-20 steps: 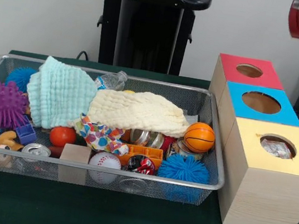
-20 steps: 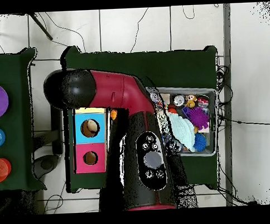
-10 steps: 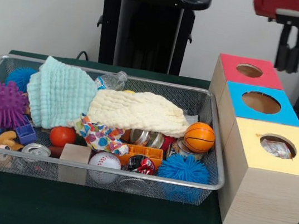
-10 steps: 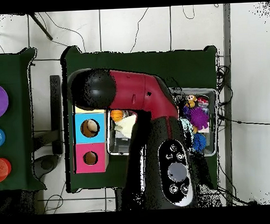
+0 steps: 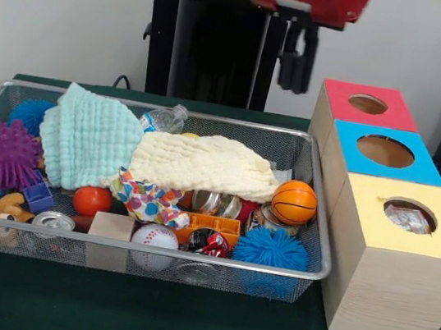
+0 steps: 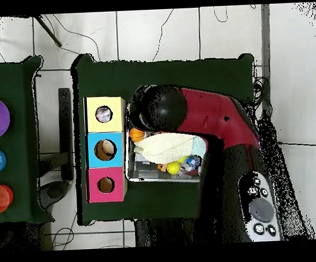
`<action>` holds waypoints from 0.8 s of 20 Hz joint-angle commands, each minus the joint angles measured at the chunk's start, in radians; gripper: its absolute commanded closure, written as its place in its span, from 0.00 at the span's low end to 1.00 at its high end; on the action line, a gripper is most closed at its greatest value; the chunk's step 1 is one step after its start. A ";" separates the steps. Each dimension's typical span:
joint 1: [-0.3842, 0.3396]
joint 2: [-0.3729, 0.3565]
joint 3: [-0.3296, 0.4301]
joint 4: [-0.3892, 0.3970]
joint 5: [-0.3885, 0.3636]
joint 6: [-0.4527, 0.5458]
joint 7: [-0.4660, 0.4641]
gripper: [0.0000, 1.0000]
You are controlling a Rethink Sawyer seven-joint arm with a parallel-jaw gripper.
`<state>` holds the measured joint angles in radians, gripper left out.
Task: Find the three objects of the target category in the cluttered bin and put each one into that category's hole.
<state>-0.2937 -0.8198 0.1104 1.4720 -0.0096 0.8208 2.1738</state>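
The wire mesh bin (image 5: 190, 257) fills the table's left and middle, full of clutter. One dotted white fabric piece (image 5: 147, 198) lies near its front, half under the cream-yellow towel (image 5: 204, 163). Another white fabric piece (image 5: 406, 218) shows inside the hole of the yellow-topped box (image 5: 376, 231) at the near right. My gripper (image 5: 296, 58) hangs high above the bin's near right corner, left of the yellow-topped box, closed and empty. In the overhead view my arm (image 6: 186, 112) covers most of the bin (image 6: 128, 165) and hides the gripper; the yellow box's hole (image 6: 103, 114) shows.
A blue-topped box (image 5: 419, 171) and a red-topped box (image 5: 338, 100) stand behind the yellow one. The bin also holds a mint-green towel (image 5: 88, 137), an orange basketball (image 5: 294, 202), a purple spiky ball (image 5: 5, 153), a blue fuzzy ball (image 5: 272, 247), a baseball (image 5: 154, 242), a wooden block (image 5: 111, 230) and cans.
My arm has swung from above the boxes at the right edge leftward to above the bin's near right corner. The bin's contents have not moved.
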 commanded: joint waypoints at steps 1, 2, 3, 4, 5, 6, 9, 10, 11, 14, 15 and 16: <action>-0.078 0.016 0.147 0.161 -0.084 -0.036 -0.294 1.00; -0.083 0.017 0.154 0.162 -0.091 -0.038 -0.291 1.00; -0.089 0.017 0.161 0.162 -0.098 -0.040 -0.287 1.00; -0.092 0.024 0.169 0.151 -0.107 -0.034 -0.281 1.00; -0.096 0.026 0.173 0.151 -0.111 -0.037 -0.279 1.00; -0.103 0.027 0.181 0.155 -0.118 -0.044 -0.276 1.00; -0.127 0.036 0.206 0.169 -0.139 -0.081 -0.268 1.00; -0.137 0.041 0.216 0.172 -0.150 -0.094 -0.267 1.00; -0.144 0.047 0.223 0.176 -0.160 -0.109 -0.267 1.00; -0.169 0.072 0.245 0.178 -0.190 -0.146 -0.269 1.00; -0.175 0.080 0.252 0.169 -0.198 -0.139 -0.271 1.00; -0.182 0.089 0.260 0.162 -0.205 -0.139 -0.277 1.00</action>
<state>-0.4294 -0.8118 0.2459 1.4930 -0.1289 0.7359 2.1674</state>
